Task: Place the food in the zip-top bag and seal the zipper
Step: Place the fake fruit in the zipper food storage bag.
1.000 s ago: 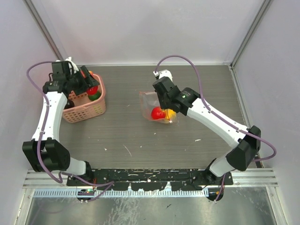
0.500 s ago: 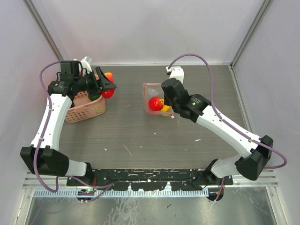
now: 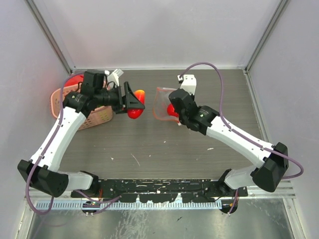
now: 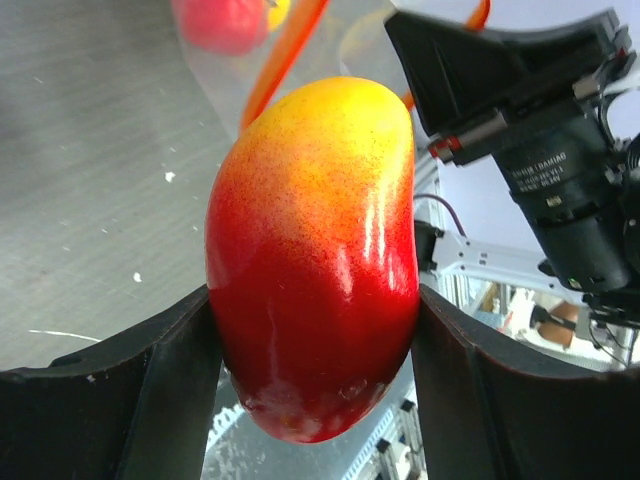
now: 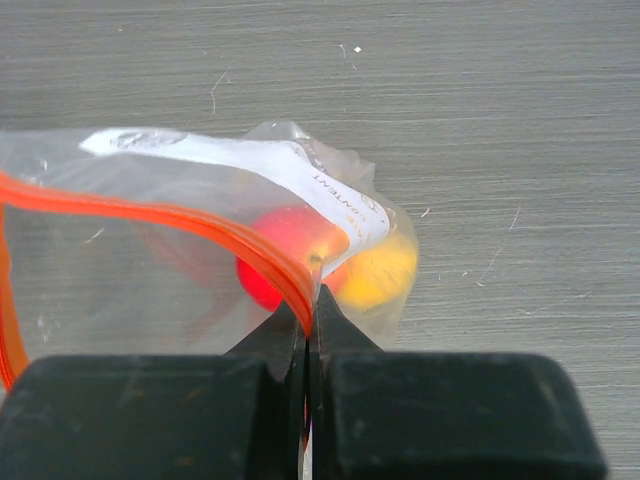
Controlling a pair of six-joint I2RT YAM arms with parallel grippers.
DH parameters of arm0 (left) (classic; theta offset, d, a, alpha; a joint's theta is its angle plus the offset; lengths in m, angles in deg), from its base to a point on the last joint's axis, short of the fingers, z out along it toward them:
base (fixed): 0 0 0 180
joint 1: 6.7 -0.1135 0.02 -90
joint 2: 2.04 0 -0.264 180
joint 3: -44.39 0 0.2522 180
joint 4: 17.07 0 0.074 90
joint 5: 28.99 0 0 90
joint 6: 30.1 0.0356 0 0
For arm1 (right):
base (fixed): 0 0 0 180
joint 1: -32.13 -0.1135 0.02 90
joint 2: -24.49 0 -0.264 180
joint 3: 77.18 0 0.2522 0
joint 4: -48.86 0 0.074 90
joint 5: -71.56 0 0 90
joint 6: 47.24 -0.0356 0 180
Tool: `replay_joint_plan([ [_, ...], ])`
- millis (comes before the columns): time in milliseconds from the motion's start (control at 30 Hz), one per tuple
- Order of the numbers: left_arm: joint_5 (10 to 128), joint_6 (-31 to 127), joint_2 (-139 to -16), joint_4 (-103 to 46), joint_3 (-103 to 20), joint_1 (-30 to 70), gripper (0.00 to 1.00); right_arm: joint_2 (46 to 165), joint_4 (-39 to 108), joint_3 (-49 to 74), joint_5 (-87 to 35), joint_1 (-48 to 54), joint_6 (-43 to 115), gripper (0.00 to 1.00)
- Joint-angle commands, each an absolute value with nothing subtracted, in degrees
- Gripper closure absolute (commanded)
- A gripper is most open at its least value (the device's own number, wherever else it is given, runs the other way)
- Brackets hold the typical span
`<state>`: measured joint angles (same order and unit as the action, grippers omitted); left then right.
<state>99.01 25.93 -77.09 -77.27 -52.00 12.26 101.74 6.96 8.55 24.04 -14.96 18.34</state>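
My left gripper (image 3: 133, 103) is shut on a red-and-yellow toy mango (image 3: 135, 108), which fills the left wrist view (image 4: 312, 255), and holds it above the table just left of the clear zip-top bag (image 3: 163, 105). My right gripper (image 5: 310, 300) is shut on the bag's mouth edge at the red-orange zipper strip (image 5: 180, 222) and holds the bag up with its mouth toward the mango. A red fruit (image 5: 278, 250) and a yellow fruit (image 5: 385, 270) lie inside the bag (image 5: 130, 280).
The pink lattice basket (image 3: 94, 115) stands at the far left under my left arm, with something red (image 3: 74, 80) at its far side. White walls close the table at the back and both sides.
My left gripper carried the mango out of the basket and rightward toward the bag. My right gripper lifted and turned the bag's mouth to the left.
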Motion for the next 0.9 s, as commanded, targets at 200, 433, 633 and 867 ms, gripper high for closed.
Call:
replay_joint_plan([
  [200, 102.39, 18.99, -77.35, -69.86, -47.69, 22.90, 0.72, 100.69, 16.58, 5.13, 27.97, -16.59, 17.45, 1.00],
  [433, 99.16, 17.45, -81.20, -69.17, -48.74, 26.85, 0.72, 99.81, 18.23, 2.75, 27.55, -17.08, 16.94, 1.00],
  [633, 97.75, 17.63, -85.04, -70.87, -50.58, 27.03, 0.74, 98.67, 20.23, 1.14, 25.38, -17.26, 17.28, 1.00],
  [867, 93.75, 17.73, -87.89, -72.31, -51.84, 27.05, 0.72, 96.67, 22.20, -0.32, 21.24, -17.26, 17.66, 1.00],
])
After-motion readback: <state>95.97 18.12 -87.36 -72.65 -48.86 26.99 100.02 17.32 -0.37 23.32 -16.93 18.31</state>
